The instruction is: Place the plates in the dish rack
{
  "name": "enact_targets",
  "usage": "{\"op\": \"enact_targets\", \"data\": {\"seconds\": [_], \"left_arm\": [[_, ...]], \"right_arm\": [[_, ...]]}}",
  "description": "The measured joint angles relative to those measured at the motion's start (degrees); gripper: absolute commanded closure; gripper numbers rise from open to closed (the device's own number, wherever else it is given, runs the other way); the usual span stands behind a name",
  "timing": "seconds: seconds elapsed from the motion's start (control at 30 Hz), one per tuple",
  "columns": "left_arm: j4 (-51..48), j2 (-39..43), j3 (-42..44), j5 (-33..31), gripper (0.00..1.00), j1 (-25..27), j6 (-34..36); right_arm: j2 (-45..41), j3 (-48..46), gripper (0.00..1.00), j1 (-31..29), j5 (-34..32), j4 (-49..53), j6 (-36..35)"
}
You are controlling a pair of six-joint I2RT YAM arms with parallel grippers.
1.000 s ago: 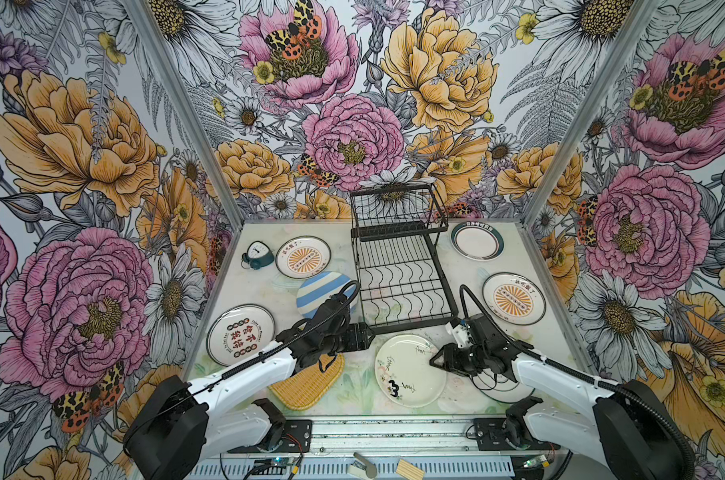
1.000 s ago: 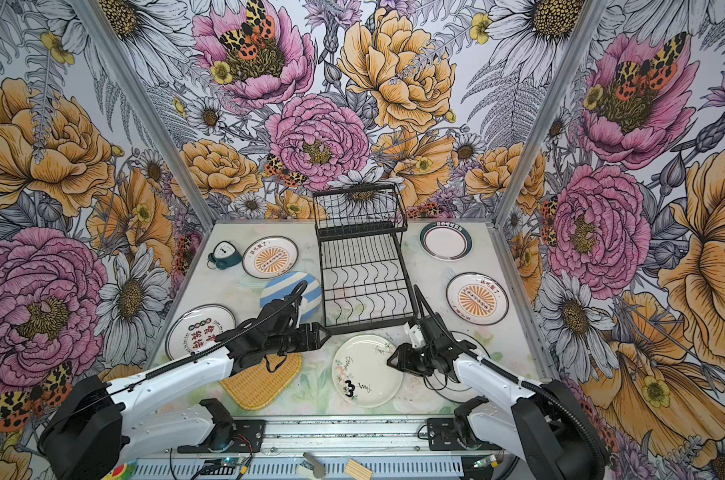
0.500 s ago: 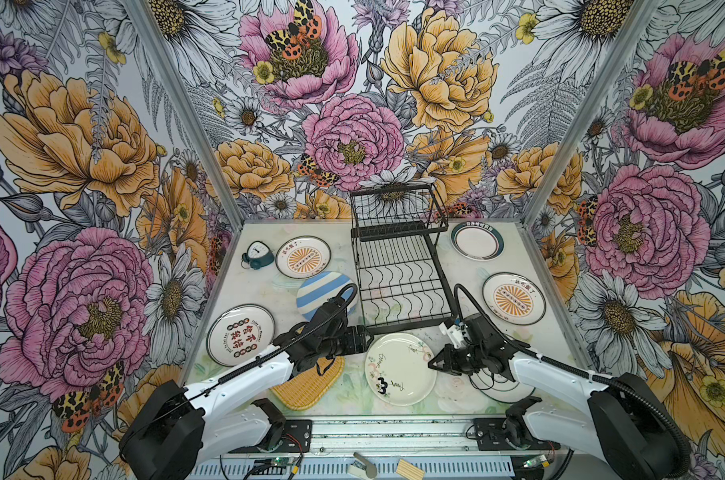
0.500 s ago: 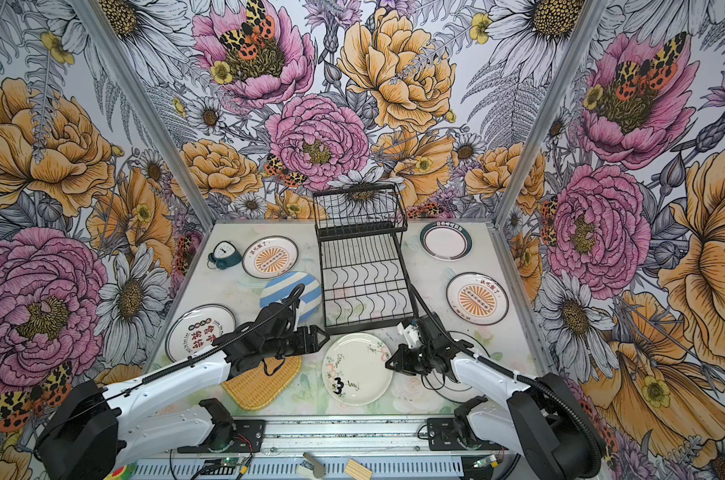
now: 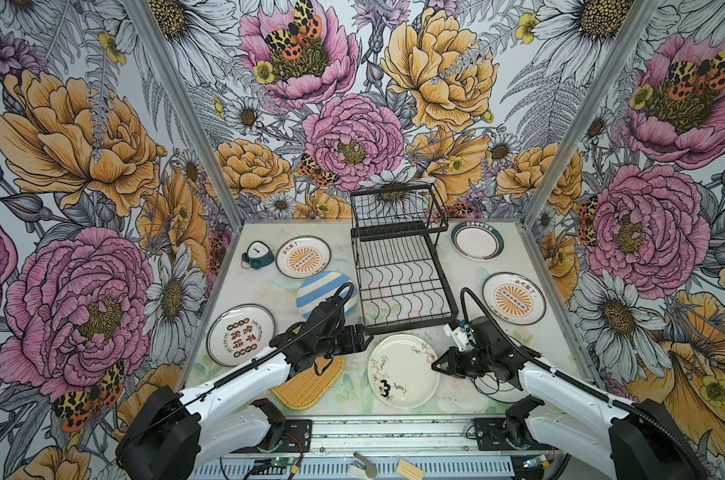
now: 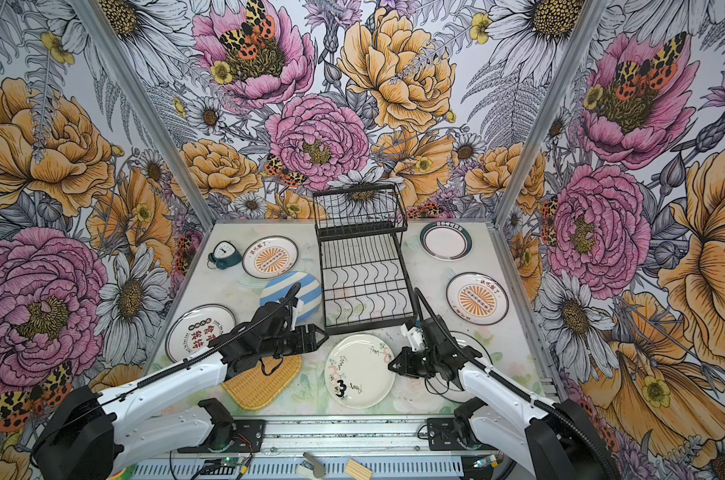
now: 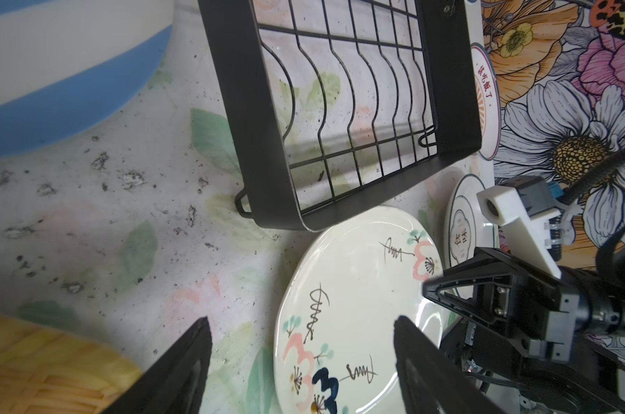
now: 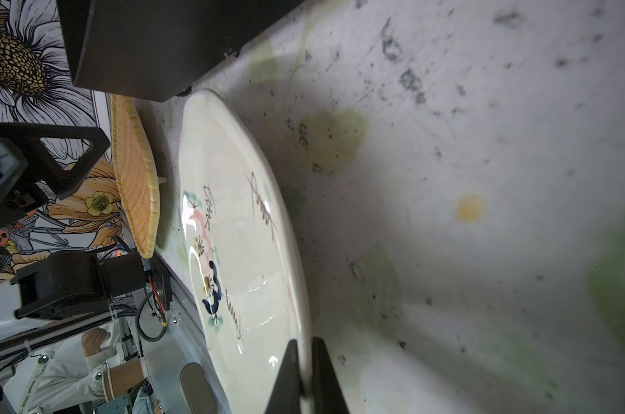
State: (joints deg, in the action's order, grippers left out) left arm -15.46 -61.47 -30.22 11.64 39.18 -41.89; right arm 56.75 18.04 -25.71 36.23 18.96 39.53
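White speckled table (image 5: 252, 286) carried the black dish rack (image 5: 398, 274) at far centre. Just nearer sat the cream flowered plate (image 5: 400, 370), my right pincer (image 5: 435, 368) clamped on its right rim, my left pincer (image 5: 369, 337) gaping wide off its far-left edge.

We see floral wallpaper on three walls (image 5: 352, 124): pink and orange peonies, white daisies, spotted moths. Silver corner posts (image 5: 184, 110) join panels. Tabletop (image 5: 462, 266) pale, marbled, faint leaf print, dark specks. Metal rail (image 5: 394, 432) along near edge. Light even.
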Motion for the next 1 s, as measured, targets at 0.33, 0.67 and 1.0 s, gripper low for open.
{"op": "enact_targets", "data": {"seconds": [0.33,0.67,1.0], "left_arm": [[3.9,1.2,2.6,6.1,0.24,-1.5,-0.2],[6.3,4.7,3.9,12.2,0.31,-4.0,-0.2],[12.3,5.1,4.9,16.9,0.47,-6.7,-3.2]], "right_arm": [[-7.0,0.7,1.00,0.0,0.7,3.7,3.8],[-7.9,8.1,1.00,0.0,1.6,4.6,6.8],[-3.4,15.9,1.00,0.0,2.3,4.6,6.7]]}}
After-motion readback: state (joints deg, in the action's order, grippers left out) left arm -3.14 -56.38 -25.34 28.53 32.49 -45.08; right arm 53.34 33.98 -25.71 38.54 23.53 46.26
